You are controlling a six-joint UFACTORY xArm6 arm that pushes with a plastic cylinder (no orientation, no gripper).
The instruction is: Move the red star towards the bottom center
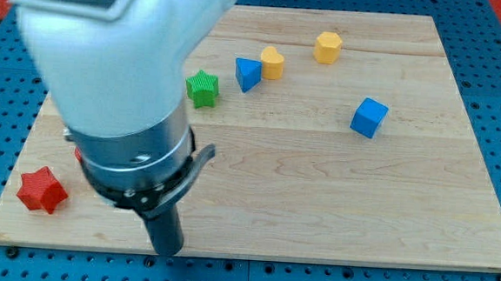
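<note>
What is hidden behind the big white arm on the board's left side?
The arm covers much of the board there. A small red piece peeks out at its left edge; its shape cannot be told. The red star lies uncovered.

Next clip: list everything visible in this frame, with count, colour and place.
red star block: one, red, the view's bottom left
green star block: one, green, top centre-left
blue triangular block: one, blue, right of the green star
yellow rounded block: one, yellow, beside the blue triangular block
yellow hexagonal block: one, yellow, top
blue cube: one, blue, right
wooden board: one, light wood
my tip: one, dark rod, right of the red star, apart
</note>
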